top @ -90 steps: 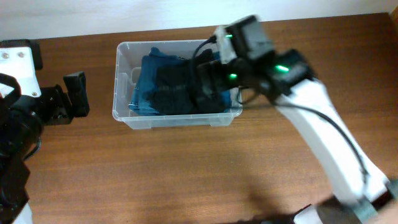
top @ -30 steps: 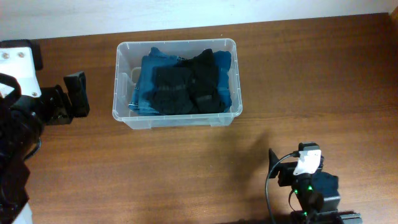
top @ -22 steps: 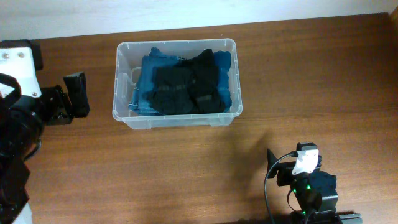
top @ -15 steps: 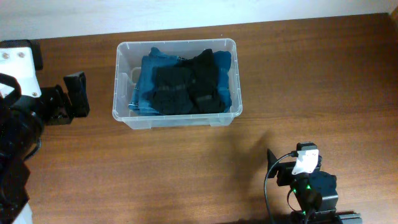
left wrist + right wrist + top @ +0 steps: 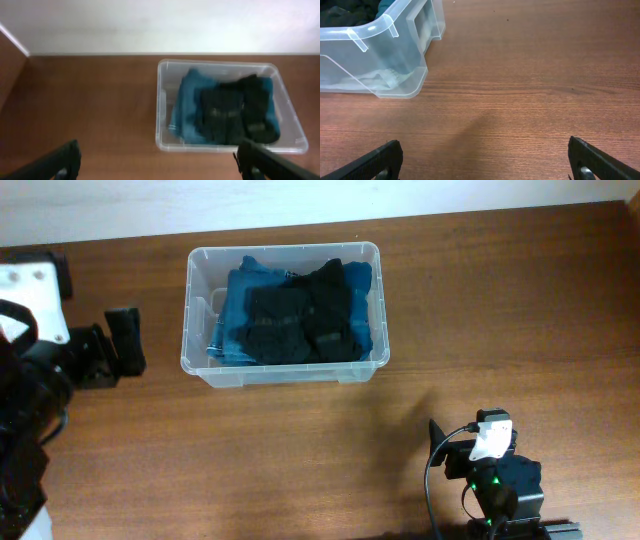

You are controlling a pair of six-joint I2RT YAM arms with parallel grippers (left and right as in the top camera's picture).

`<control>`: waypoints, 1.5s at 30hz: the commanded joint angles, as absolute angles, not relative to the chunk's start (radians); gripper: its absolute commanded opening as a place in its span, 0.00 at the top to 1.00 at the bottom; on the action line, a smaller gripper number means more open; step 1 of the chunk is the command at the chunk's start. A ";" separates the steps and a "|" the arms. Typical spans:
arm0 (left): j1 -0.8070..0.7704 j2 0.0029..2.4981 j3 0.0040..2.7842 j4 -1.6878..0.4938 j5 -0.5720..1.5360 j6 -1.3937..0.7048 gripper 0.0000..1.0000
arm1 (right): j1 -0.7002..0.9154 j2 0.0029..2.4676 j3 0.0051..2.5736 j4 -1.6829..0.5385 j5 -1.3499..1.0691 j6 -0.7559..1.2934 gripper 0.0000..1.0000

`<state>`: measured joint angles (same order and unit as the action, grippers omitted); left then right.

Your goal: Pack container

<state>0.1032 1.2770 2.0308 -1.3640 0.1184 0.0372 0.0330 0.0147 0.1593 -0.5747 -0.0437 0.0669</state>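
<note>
1. The container [image 5: 283, 248] sits far-side on the bench [image 5: 480, 310], clothes [image 5: 300, 315] heaped inside; left end effector [image 5: 159, 162] and right end effector [image 5: 484, 159] gape apart, empty.
2. Reach in carelessly and you may shove it.

Your left gripper [image 5: 120, 350] hangs at the left side of the overhead view, jaws spread wide, with your left arm [image 5: 30, 380] bunched behind it. Your right gripper [image 5: 440, 445] sits low at the bottom right, jaws equally wide apart, and your right arm [image 5: 505, 485] is folded compactly beneath it.
</note>
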 commanded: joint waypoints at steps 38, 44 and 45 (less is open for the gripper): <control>0.075 0.005 0.098 -0.308 0.332 0.145 0.01 | 0.026 0.004 0.151 -0.571 -0.049 0.060 0.02; 0.068 0.010 0.098 -0.307 0.337 0.144 0.01 | 0.026 0.004 0.151 -0.572 -0.049 0.060 0.02; 0.068 0.010 0.098 -0.307 0.337 0.144 0.01 | 0.026 0.004 0.151 -0.571 -0.049 0.060 0.02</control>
<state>0.0723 0.0154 0.1089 -0.3119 0.3405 0.1276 0.0330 0.0124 0.1585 -0.5739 -0.0441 0.0669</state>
